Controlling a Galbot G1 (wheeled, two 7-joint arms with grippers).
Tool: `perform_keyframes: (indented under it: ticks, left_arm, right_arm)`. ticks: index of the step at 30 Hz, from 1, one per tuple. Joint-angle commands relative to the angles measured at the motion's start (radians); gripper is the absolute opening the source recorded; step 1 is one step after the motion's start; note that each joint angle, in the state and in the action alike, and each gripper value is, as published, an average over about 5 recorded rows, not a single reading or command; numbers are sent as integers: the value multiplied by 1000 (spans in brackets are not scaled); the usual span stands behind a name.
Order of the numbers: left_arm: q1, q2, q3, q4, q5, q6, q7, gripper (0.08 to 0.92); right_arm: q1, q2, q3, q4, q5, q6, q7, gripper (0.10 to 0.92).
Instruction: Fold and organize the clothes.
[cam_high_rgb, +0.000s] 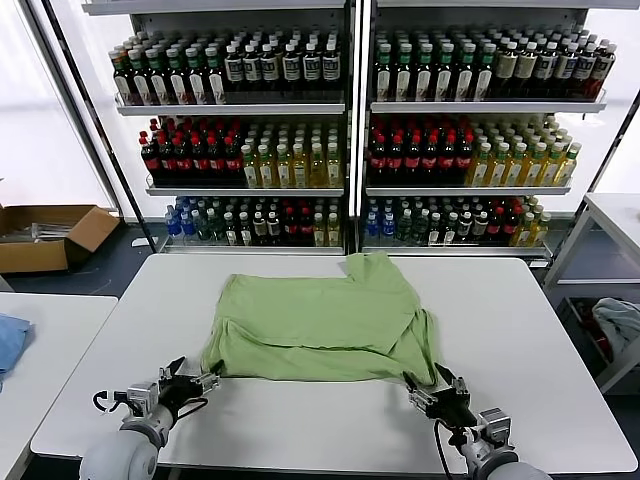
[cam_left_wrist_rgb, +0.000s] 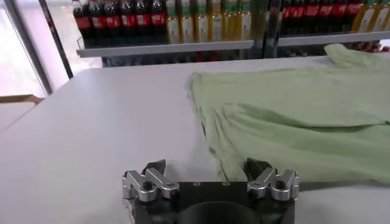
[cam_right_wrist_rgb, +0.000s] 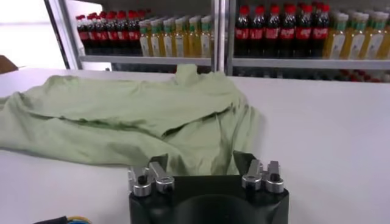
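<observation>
A light green shirt lies partly folded on the white table, its sides turned in; it also shows in the left wrist view and the right wrist view. My left gripper is open just before the shirt's near left corner, its jaws astride the hem edge. My right gripper is open at the shirt's near right corner, with the cloth's edge between the jaws. No collar, buttons or print show.
Shelves of bottles stand behind the table. A second white table at the left carries a blue cloth. A cardboard box sits on the floor at the left, and a rack with cloth at the right.
</observation>
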Motion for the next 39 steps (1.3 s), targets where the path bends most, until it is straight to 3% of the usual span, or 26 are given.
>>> perform_keyframes:
  ticks: [1,14,21,39]
  left_arm:
    - [10,-9,7,21,-21,4,5,706]
    - [43,15,-5,9,-19,0,19,316]
    - [175,24,-44,-105,-17,2,14,122]
    - [527,-65,-86,-432,60,42,-2,92]
  right_arm:
    - [-17,13,-1,-4,5,-14,15,503]
    - [-39,-7,18,9,41,3,-4,136]
    - [-151,-54,59,93,40,24,-35,108]
    - [-619,-80,241,276,-50,137,-104,108]
